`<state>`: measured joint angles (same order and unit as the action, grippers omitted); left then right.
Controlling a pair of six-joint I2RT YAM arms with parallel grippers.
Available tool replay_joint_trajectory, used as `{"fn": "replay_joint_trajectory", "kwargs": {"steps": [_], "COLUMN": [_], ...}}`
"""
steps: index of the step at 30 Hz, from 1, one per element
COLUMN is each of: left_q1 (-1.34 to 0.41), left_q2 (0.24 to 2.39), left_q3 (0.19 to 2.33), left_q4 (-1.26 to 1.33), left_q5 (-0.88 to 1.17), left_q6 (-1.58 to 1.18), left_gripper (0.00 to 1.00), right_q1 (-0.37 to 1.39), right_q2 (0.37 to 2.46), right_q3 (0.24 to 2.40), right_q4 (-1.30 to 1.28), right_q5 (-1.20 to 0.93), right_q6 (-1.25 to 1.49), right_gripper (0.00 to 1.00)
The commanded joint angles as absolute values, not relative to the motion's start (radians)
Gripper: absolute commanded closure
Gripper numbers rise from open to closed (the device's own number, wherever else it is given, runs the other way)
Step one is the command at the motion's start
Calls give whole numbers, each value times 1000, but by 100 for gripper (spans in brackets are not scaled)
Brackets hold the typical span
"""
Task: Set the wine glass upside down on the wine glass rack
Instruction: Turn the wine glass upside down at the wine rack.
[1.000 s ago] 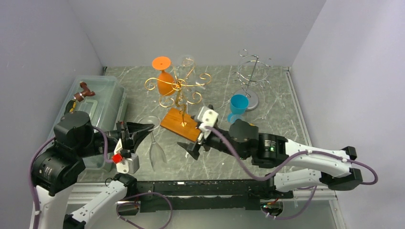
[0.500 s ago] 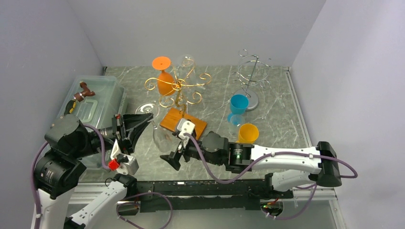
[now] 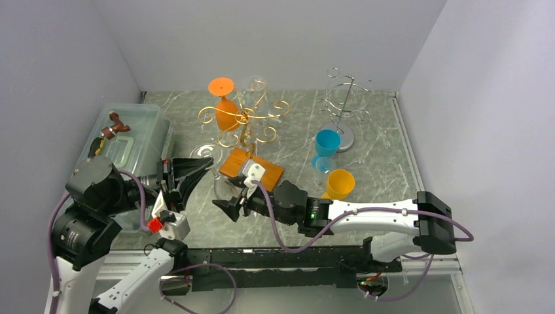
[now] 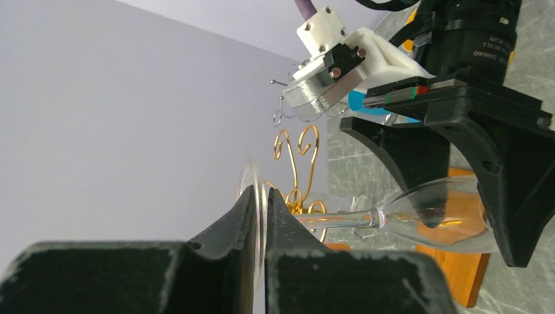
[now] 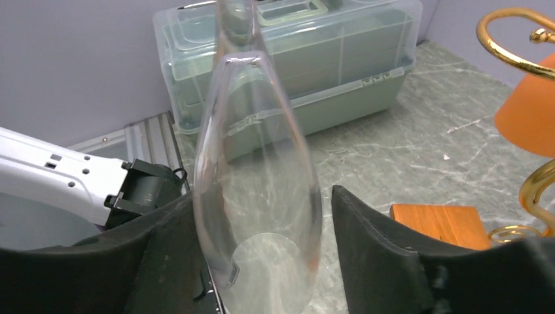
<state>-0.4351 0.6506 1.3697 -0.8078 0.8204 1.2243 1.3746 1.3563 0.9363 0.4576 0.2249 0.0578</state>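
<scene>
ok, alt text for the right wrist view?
The bowl of a clear wine glass sits between the open black fingers of the right hand, a gap showing on one side. Behind it: a clear plastic box; at right, a gold rack and an orange glass.

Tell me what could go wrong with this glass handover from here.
1. The jaws of the right gripper flank the bowl of the clear wine glass; a hard squeeze could crack it.
2. The left gripper pinches only the foot; releasing early could drop the glass.
</scene>
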Motion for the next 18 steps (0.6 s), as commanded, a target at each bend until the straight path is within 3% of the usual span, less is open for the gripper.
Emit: {"fn": "replay_joint_trajectory", "kwargs": {"steps": [1, 4, 7, 9, 13, 18], "left_q1": [-428, -428, -428, -428, -428, -428], "left_q2": [646, 647, 643, 646, 652, 665], "left_q3": [1365, 1357, 1342, 1338, 1329, 1341], "left_q4": [-722, -711, -694, -706, -711, -709], "left_q5": [864, 876, 883, 887, 883, 873], "left_q6": [1167, 1156, 1145, 1143, 1150, 1153], "left_gripper": [100, 100, 98, 70, 28, 17], "right_q1": [1351, 1337, 1327, 1312, 1272, 1219], "right_q2": [1342, 1324, 1308, 1298, 1274, 1249], "right_q3": [896, 846, 808, 793, 753, 712], "right_q4": [560, 591, 618, 630, 665, 675], "right_q5": [233, 278, 316, 324, 326, 314], "right_q6": [72, 74, 62, 68, 87, 112], "right_gripper": [41, 60, 67, 70, 73, 74]}}
